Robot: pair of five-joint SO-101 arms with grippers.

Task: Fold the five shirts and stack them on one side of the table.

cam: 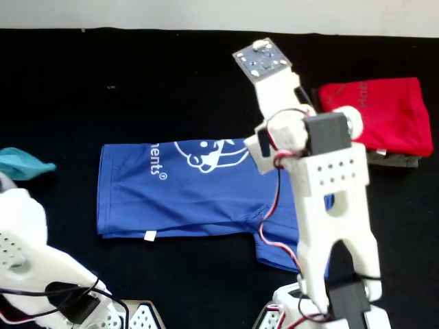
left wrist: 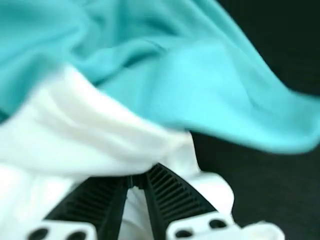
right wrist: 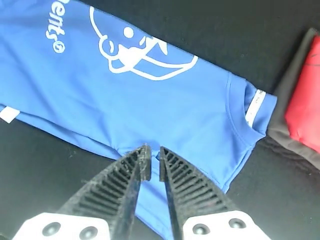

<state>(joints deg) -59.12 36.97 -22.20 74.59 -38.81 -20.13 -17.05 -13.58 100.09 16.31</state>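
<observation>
A blue shirt (cam: pixel 171 188) with a white print lies folded in half lengthwise across the middle of the black table, the fold along its back edge. My right gripper (right wrist: pixel 151 161) is shut, its tips high above the blue shirt (right wrist: pixel 165 100) near the sleeve seam. A folded red shirt (cam: pixel 384 113) rests on a dark folded one (cam: pixel 394 160) at the right. At the far left lies a teal shirt (cam: pixel 24 163). My left gripper (left wrist: pixel 136 181) is shut on white cloth (left wrist: pixel 75 135), with the teal shirt (left wrist: pixel 190 65) bunched just beyond it.
The right arm (cam: pixel 329 205) stands tall over the blue shirt's right end and hides part of it. The left arm's base (cam: pixel 41 274) is at the near left corner. Bare black table (cam: pixel 158 75) stretches along the back and front.
</observation>
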